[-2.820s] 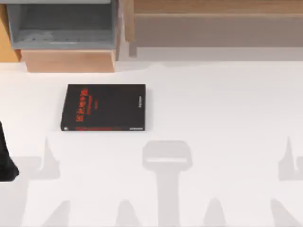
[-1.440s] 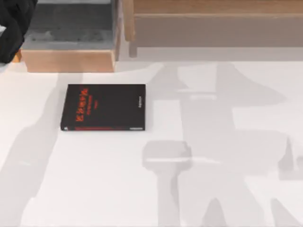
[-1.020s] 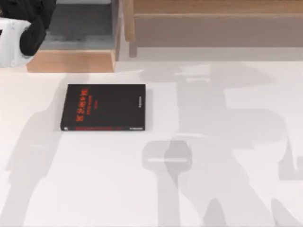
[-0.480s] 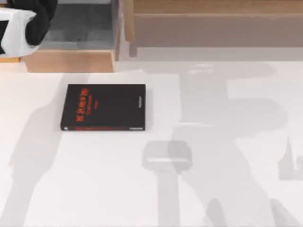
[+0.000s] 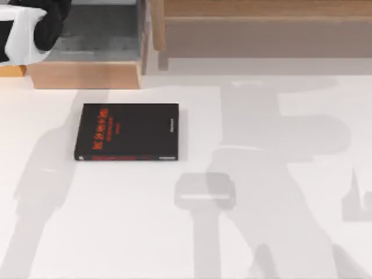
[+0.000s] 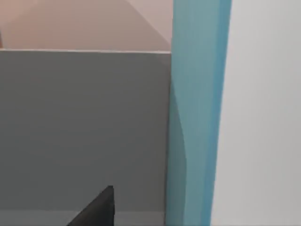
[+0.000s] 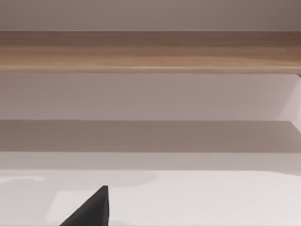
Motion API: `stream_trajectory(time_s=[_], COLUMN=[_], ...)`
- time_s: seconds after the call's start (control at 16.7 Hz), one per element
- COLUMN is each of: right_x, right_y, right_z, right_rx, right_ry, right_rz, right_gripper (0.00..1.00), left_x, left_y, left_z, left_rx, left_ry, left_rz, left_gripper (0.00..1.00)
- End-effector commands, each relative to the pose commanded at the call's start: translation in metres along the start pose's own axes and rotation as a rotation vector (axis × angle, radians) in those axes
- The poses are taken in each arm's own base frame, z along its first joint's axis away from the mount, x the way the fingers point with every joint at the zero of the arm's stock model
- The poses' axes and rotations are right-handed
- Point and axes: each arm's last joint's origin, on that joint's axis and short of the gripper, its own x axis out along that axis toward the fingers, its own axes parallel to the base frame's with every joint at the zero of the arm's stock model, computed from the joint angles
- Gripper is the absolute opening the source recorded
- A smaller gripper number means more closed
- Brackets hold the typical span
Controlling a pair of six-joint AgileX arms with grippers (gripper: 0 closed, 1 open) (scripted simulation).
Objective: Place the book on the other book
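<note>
The other book (image 5: pixel 127 132) is black with red lettering and lies flat on the white table, left of centre. The book (image 6: pixel 197 117) shows in the left wrist view as a tall light blue band standing on edge, close in front of the camera, against a grey compartment wall (image 6: pixel 84 127). My left arm (image 5: pixel 32 26) reaches into the grey shelf compartment (image 5: pixel 96 35) at the back left, and a dark tip of my left gripper (image 6: pixel 96 209) sits beside the blue band. A dark tip of my right gripper (image 7: pixel 89 212) hangs over the white table, facing a wooden shelf (image 7: pixel 150 52).
A wooden cabinet base (image 5: pixel 84 74) runs under the grey compartment. A long wooden shelf unit (image 5: pixel 261 29) spans the back right. Arm shadows fall across the white table (image 5: pixel 279 174) to the right of the black book.
My left arm went from the table's left edge up into the back-left shelf compartment and has barely shifted in the last half second. The arm shadows on the table have moved. The black book stayed put.
</note>
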Motion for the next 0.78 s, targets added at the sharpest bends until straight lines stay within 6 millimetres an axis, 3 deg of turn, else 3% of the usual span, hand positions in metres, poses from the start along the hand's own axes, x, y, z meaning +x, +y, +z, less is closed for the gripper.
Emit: stream_trajectory(time_s=[0.66, 0.78], right_x=[0.0, 0.0], right_y=[0.0, 0.0], right_z=[0.0, 0.0], right_rx=[0.0, 0.0], right_ry=[0.0, 0.0], right_rz=[0.0, 0.0], right_gripper=[1.0, 1.0], left_x=[0.0, 0.0], left_y=[0.0, 0.0], left_z=[0.0, 0.0], left_rx=[0.0, 0.0], left_ry=[0.0, 0.0], left_rz=[0.0, 0.0], left_gripper=[0.02, 0.0])
